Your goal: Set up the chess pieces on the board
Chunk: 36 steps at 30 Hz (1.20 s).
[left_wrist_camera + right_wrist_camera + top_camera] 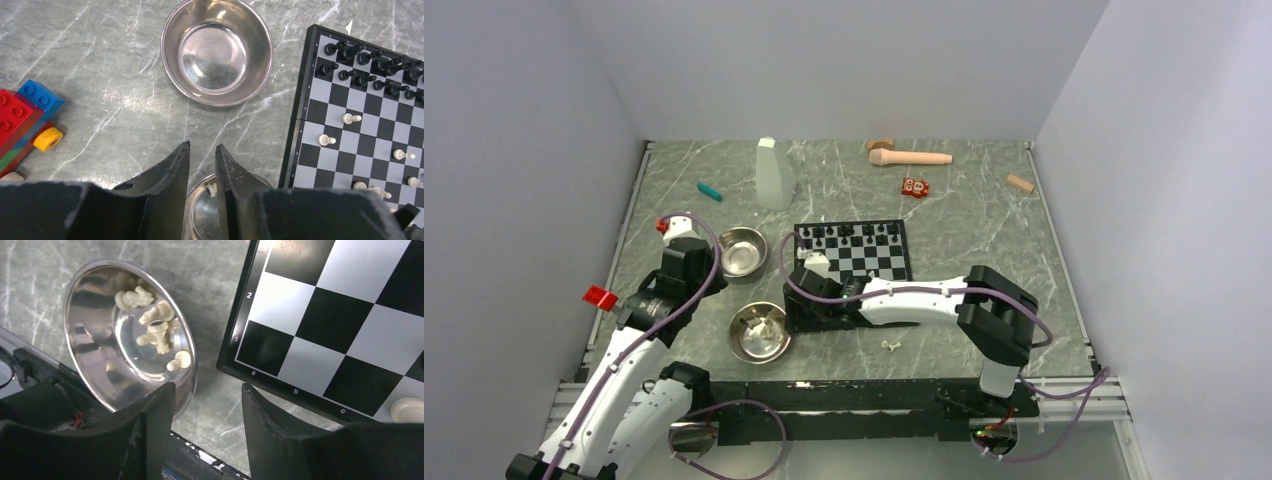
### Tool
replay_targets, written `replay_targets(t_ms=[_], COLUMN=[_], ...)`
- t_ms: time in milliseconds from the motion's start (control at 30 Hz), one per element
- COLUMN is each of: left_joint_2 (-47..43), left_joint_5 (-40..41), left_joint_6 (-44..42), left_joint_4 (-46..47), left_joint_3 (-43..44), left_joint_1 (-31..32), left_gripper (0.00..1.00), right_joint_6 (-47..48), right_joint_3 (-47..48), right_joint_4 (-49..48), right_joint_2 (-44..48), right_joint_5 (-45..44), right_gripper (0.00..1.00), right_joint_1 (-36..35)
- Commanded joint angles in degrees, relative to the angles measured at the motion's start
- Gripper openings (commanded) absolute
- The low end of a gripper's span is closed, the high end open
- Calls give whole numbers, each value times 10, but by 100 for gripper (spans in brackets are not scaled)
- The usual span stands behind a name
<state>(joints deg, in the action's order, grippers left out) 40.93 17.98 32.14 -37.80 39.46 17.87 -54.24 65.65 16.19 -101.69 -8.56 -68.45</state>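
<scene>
**A:** Where was the board?

**B:** The board [854, 250] lay flat at the centre of the overhead view, checkered black and white inside a black border.

**A:** And the pieces?

**B:** Tiny black pieces [380, 67] filled two rows at the upper right of the left wrist view. A few cream pieces [351, 118] sat scattered on squares below them. More cream ones lay heaped in a steel bowl [80, 340] just beside the board's corner.

**A:** The grippers?

**B:** The right gripper [207, 390] gaped wide over that bowl's rim and the board's edge, holding nothing. The left gripper [202, 147] was barely parted, nothing between its fingers, with a second bowl [217, 50] above it in frame.
</scene>
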Motion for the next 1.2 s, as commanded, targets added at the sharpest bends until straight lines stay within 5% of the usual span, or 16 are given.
replay_targets(t_ms=[0,1167], left_joint_2=[-8,-16], left_joint_5=[-15,-34], left_joint_6=[-17,-29], left_joint_4=[-8,1], left_joint_3=[21,13], left_joint_1=[-12,-24], left_gripper=[31,30], right_joint_6=[-26,-13], right_joint_3=[34,85], right_joint_4=[-24,-5], right_joint_2=[-17,-53], right_joint_5=[3,29], right_gripper=[56,6], right_joint_1=[2,2])
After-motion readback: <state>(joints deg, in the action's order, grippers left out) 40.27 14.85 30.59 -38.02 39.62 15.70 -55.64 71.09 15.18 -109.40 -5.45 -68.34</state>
